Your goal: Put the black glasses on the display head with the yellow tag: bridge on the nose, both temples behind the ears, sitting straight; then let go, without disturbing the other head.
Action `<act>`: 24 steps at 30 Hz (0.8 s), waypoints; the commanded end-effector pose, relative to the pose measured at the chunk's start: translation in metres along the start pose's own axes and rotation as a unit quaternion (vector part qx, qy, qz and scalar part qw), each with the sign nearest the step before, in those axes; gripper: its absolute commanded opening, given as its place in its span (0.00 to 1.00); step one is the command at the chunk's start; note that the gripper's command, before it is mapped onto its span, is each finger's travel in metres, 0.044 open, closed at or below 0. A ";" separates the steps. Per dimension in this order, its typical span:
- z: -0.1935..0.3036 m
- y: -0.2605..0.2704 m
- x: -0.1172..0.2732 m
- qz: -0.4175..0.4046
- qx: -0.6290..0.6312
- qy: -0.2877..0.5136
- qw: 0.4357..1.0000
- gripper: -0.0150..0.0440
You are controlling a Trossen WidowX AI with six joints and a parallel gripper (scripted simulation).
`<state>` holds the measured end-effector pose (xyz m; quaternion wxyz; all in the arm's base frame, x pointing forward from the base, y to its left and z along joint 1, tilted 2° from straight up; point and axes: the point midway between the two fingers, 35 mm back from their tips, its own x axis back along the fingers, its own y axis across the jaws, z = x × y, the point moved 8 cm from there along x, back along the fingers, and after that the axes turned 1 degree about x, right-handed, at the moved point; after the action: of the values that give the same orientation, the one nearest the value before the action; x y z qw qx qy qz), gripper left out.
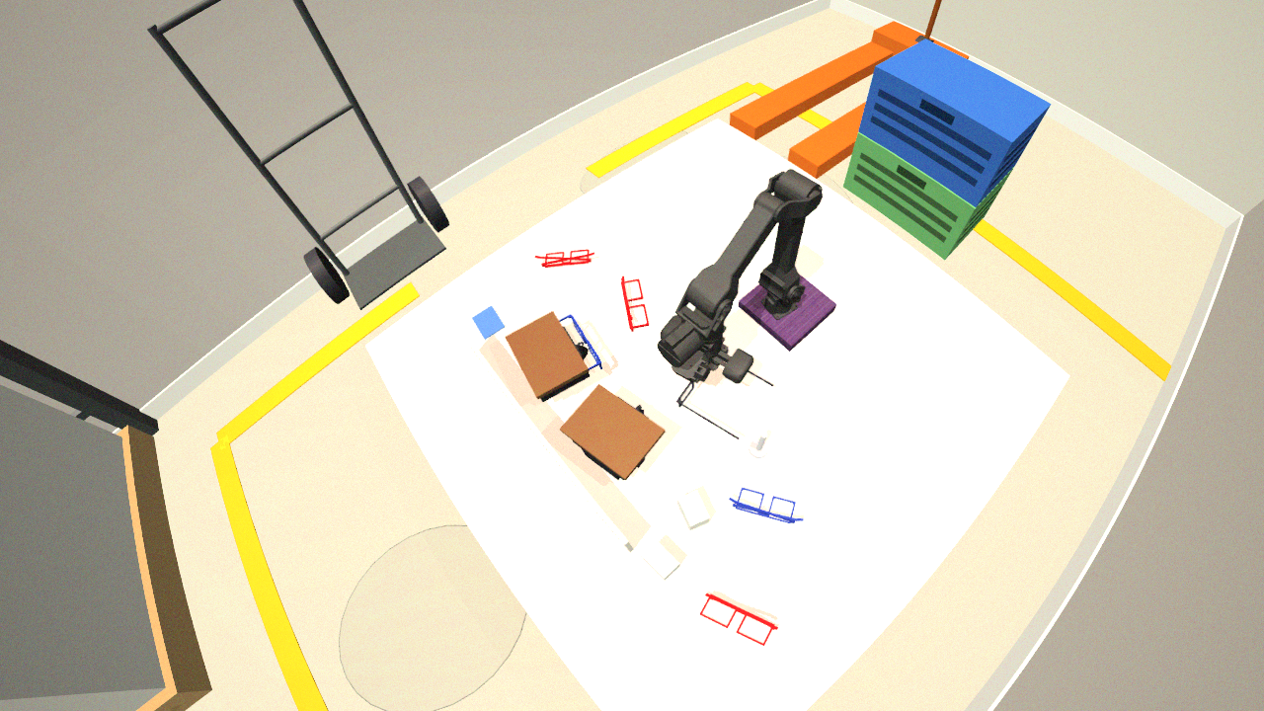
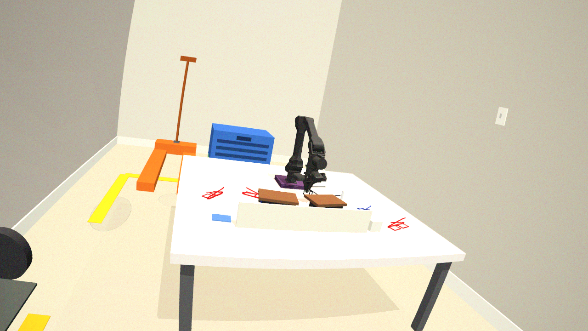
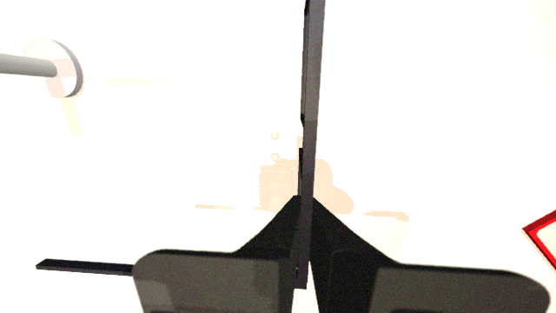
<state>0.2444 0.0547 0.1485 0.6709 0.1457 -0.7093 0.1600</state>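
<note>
My gripper (image 1: 694, 380) (image 3: 302, 203) is shut on the black glasses (image 1: 708, 420) (image 3: 309, 152), holding them above the table, on the arm's side of the two display heads. Their front hangs between the fingertips; the temples reach right in the top view. One dark display head (image 1: 581, 350) sits mostly hidden under a brown slab (image 1: 546, 354) (image 2: 278, 196), with blue glasses (image 1: 586, 341) at its face. The other dark head (image 1: 640, 410) is mostly hidden under a second brown slab (image 1: 611, 431) (image 2: 325, 200); no glasses show on it. I cannot see the yellow tag.
A white post stand (image 1: 758, 444) (image 3: 65, 71) stands near the glasses' temple end. A white wall (image 2: 304, 218) runs behind the heads. White blocks (image 1: 693, 509) (image 1: 663, 558), blue glasses (image 1: 782, 515) and several red glasses (image 1: 634, 315) (image 1: 741, 611) lie around. A blue tile (image 1: 488, 321) lies left.
</note>
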 end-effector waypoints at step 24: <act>0.004 0.001 -0.024 -0.002 0.002 0.003 1.000 0.25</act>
<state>0.2429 0.0540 0.1294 0.6710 0.1457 -0.7092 0.1600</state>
